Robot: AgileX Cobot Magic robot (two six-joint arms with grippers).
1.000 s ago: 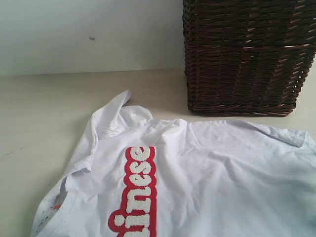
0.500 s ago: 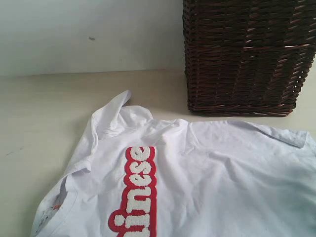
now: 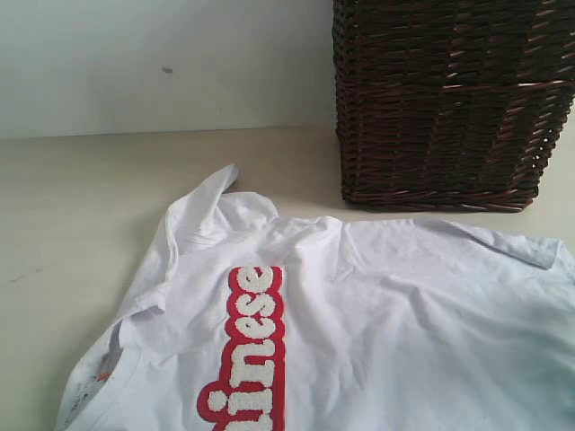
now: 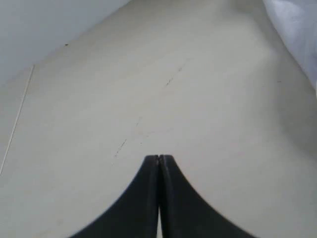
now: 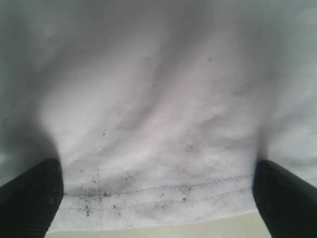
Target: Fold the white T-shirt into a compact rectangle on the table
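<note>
One white T-shirt (image 3: 377,323) lies spread on the table (image 3: 72,206), at six o'clock from the wicker basket (image 3: 449,99). Its long axis runs from nine to three o'clock, with the collar toward nine. The left gripper (image 4: 159,158) is closed over bare table. The right gripper (image 5: 157,193) stands wide open over the stitched hem.

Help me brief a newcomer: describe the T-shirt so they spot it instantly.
Find the pale cream table and the dark brown wicker basket standing on it. The T-shirt lies spread beside it, nearer the camera. It is the only white cloth, with fuzzy white lettering outlined in red.
</note>
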